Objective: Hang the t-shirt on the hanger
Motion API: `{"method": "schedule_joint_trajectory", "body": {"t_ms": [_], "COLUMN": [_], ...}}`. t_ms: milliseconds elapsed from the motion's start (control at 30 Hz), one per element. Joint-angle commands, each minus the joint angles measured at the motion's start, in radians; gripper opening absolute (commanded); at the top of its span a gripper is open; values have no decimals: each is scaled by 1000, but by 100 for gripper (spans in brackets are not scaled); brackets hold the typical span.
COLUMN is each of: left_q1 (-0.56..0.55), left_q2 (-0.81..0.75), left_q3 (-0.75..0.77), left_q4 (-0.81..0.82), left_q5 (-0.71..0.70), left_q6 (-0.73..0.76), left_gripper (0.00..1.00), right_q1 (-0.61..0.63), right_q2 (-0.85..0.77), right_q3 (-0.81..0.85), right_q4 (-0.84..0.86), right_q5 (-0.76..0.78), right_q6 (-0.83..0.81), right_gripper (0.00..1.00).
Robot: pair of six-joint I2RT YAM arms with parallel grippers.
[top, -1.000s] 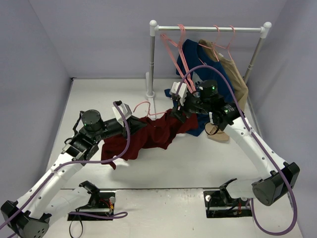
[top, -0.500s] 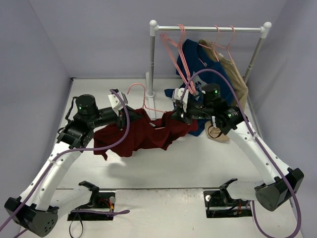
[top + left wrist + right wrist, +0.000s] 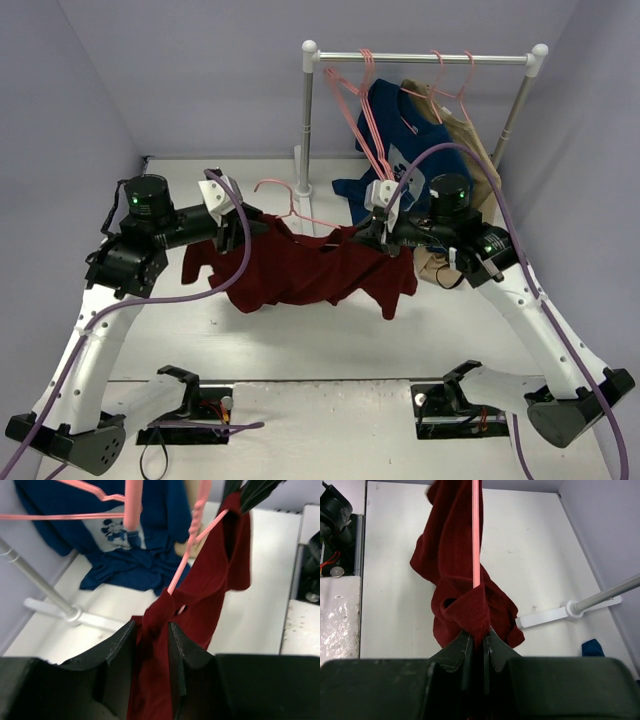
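Note:
The maroon t-shirt (image 3: 300, 270) hangs above the table, stretched between my two grippers. A pink wire hanger (image 3: 303, 216) runs through its top edge, with the hook sticking up behind. My left gripper (image 3: 240, 225) is at the shirt's left end. In the left wrist view its jaws (image 3: 151, 624) stand apart, with t-shirt (image 3: 210, 580) cloth lying between them and the hanger (image 3: 194, 527) wire entering the cloth just beyond. My right gripper (image 3: 376, 232) is shut on the right end. The right wrist view shows it (image 3: 480, 632) pinching bunched t-shirt (image 3: 450, 555) around the hanger (image 3: 476, 530) wire.
A clothes rack (image 3: 420, 58) stands at the back with several more pink hangers (image 3: 358, 100), a navy garment (image 3: 400, 130) reaching down to the table and a tan garment (image 3: 472, 140). Its white post and foot (image 3: 304, 185) are just behind the hanger hook. Walls close in on both sides.
Both arms have risen and spread, lifting the t-shirt higher above the table and stretching it. The right gripper closed on the shirt's right end. The left jaws have just parted.

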Motion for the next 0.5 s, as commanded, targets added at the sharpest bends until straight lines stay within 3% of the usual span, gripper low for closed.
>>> {"method": "schedule_joint_trajectory", "body": {"t_ms": [0, 233, 400, 467], "left_q1": [51, 141, 151, 151], "left_q2": [-3, 6, 19, 1], "left_q3": [89, 130, 156, 160], "left_q4": [-95, -129, -70, -5], "left_q5": [-17, -80, -293, -445], "left_q6": [113, 134, 44, -24], "left_gripper": [28, 38, 48, 51], "right_q1": [-2, -6, -8, -8], "right_q2": [-46, -50, -4, 19], "right_q3": [52, 78, 171, 214], "right_q4": [82, 84, 86, 89], "right_q5": [13, 43, 47, 55], "right_q6": [19, 47, 116, 140], "right_gripper": [0, 0, 0, 0]}}
